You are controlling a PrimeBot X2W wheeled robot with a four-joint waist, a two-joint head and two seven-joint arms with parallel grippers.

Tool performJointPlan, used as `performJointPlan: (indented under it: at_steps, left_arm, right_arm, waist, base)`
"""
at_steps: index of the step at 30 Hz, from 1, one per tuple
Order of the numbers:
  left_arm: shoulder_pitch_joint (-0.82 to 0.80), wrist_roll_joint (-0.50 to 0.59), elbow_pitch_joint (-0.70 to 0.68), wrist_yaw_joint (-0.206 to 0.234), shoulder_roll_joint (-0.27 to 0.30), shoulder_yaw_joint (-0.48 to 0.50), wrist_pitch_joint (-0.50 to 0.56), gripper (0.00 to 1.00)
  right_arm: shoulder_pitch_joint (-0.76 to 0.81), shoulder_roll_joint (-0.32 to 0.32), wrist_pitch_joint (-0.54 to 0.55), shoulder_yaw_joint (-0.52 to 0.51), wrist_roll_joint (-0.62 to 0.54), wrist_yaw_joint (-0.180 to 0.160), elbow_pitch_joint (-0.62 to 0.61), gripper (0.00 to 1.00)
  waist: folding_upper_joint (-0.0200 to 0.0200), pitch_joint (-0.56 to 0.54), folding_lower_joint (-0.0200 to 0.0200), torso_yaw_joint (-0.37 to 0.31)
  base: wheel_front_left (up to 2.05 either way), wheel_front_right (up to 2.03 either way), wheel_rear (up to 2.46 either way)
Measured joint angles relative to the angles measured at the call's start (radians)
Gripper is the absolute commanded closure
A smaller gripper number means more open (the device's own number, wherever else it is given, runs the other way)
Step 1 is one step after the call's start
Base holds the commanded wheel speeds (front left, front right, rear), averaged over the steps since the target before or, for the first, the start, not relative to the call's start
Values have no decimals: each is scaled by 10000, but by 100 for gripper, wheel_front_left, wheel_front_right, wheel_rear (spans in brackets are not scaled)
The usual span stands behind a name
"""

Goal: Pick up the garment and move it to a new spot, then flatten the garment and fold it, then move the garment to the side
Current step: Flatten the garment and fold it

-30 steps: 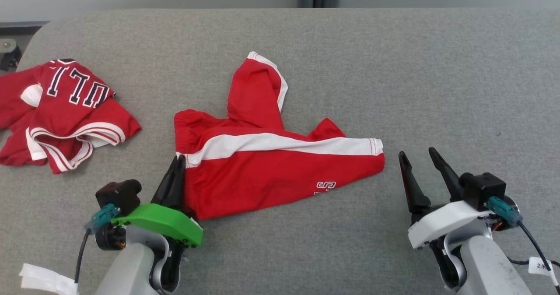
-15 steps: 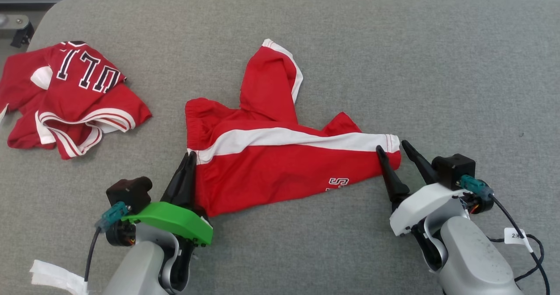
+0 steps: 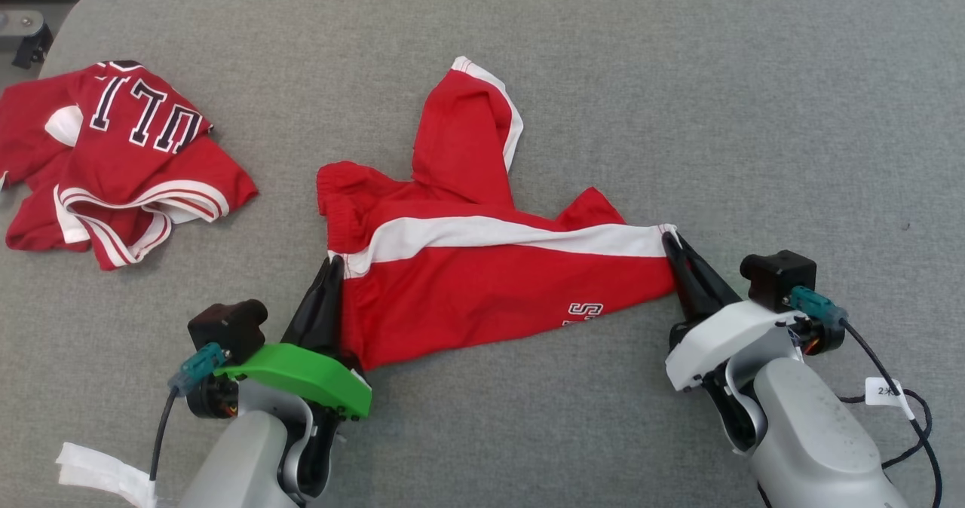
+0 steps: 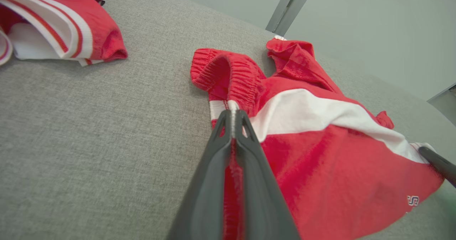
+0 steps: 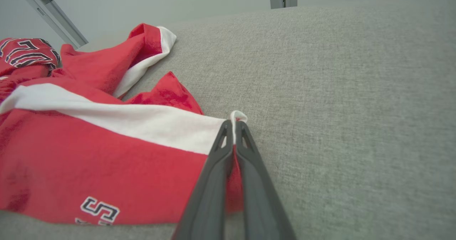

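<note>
Left gripper (image 3: 332, 265): closed, pinching the shorts (image 3: 482, 289) at the waistband (image 4: 228, 76), just where the white stripe (image 3: 490, 233) meets the elastic. In the left wrist view red cloth shows clamped between the two fingers along their length.

Right gripper (image 3: 669, 240): closed, pinching the hem (image 5: 238, 115) of the near leg at the stripe's other end. In the right wrist view a small fold of white edge stands up just past the fingertips.

Relation noted: the shorts lie between my two grippers. Their long axis runs left to right across the worktop (image 3: 716, 116), along the stripe from one grip to the other. Each arm holds its own end, so neither is nearer. The cloth between the grips lies on the surface with some slack and a few creases.

Beyond the grips: the other leg (image 3: 464, 139) lies bent away from me toward the far side, held by neither gripper. A red jersey (image 3: 128, 169) lies crumpled at the far left, well apart from the shorts.

Judgement: the lift calls for both arms rising together and keeping their spread along that axis. The loose leg is likely to hang and drag.
</note>
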Motion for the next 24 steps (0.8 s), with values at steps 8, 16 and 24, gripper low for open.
performJointPlan:
  at_steps: [8, 16, 24]
  left_arm:
    - [7, 148, -863, 0, 215, -52, 0, 100]
    - [-915, 222, -3068, 0, 1603, -642, 142, 100]
    - [-3316, -1536, -5628, 0, 2533, -75, 1753, 100]
  right_arm:
    - [326, -2, 0, -637, 159, 0, -1599, 100]
    - [528, -2, 0, -1390, 894, 0, -4203, 100]
    - [-636, -474, -2, -1760, 1198, 0, -6784, 100]
  waist:
    - [0, -307, 0, -28]
    - [0, -827, 0, -222]
    - [0, -1074, 0, -849]
  base:
    - [0, 0, 0]
    - [0, 0, 0]
    - [0, 0, 0]
